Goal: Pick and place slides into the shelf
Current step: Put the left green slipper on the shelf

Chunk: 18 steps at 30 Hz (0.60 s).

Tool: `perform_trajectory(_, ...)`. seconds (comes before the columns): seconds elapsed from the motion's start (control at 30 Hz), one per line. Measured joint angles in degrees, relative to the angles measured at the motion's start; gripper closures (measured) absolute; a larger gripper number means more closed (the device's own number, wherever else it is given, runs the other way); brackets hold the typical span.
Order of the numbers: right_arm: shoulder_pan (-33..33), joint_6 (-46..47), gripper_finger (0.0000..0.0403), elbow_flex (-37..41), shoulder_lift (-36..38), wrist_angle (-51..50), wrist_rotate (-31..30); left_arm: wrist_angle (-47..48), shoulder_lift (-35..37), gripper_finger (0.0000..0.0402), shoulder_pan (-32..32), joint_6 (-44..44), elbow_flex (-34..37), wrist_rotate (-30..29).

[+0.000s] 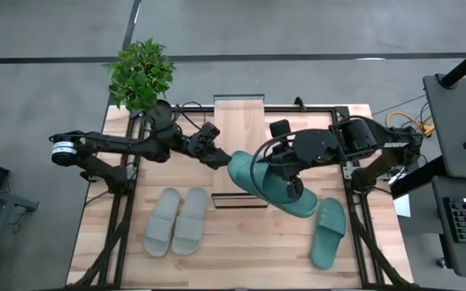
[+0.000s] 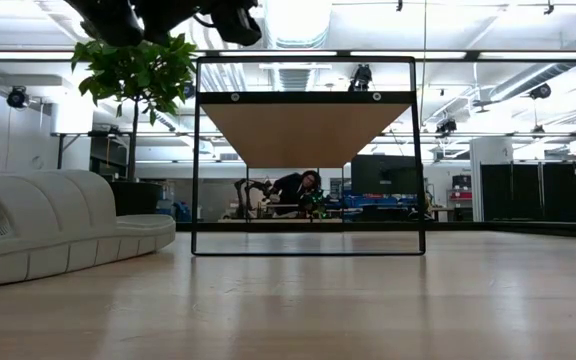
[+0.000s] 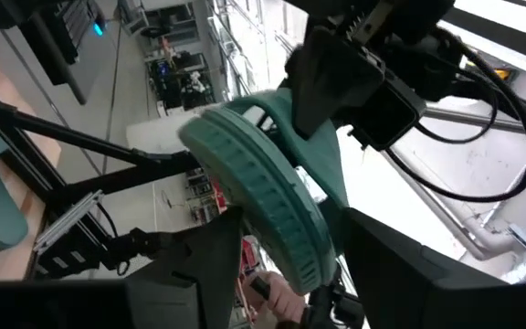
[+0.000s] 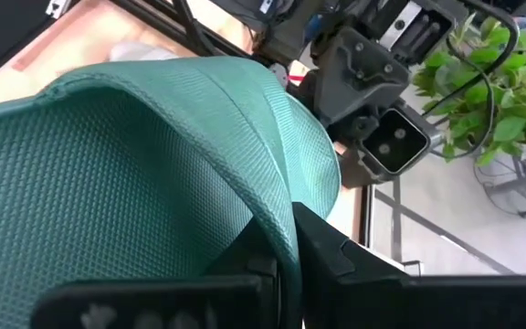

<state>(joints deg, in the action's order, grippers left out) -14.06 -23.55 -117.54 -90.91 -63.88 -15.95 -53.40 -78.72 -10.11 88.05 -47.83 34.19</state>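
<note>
While the left gripper (image 1: pixel 221 159) is part open around the raised teal slide (image 1: pixel 272 185) above the shelf (image 1: pixel 239 121), the right gripper (image 1: pixel 284 176) pinches its strap.

The raised soft foam slide sandal (image 1: pixel 269 184) is teal-green, its wide strap ribbed and its sole finely cross-hatched. A matching teal-green foam sandal (image 1: pixel 328 233) lies on the pale butcher-block wood counter (image 1: pixel 241 250). The pale grey-beige foam sandal pair (image 1: pixel 175 221) looks plain. The low plank-topped shelf (image 1: pixel 239 113) is light wood with a thin black metal frame. The leafy potted plant (image 1: pixel 141 73) is bright green.

Shelf (image 1: pixel 239 113) mostly hidden beneath arms; right hand (image 1: pixel 285 187) plainly visible over slide (image 1: pixel 269 184).
</note>
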Motion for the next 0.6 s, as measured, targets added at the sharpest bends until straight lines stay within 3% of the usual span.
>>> perform_trajectory(0.2, 1.6, -2.09, 0.0392, 0.02, 0.01, -0.37, 3.37, 0.33, -0.52, 0.0231, 0.49, 0.16, -0.88, 1.33)
perform_trajectory(0.6, 3.31, -6.94, 0.0392, 0.04, 0.02, -0.96, 3.29, -0.07, -0.48, 0.0231, 0.74, 4.28, -0.9, 2.34)
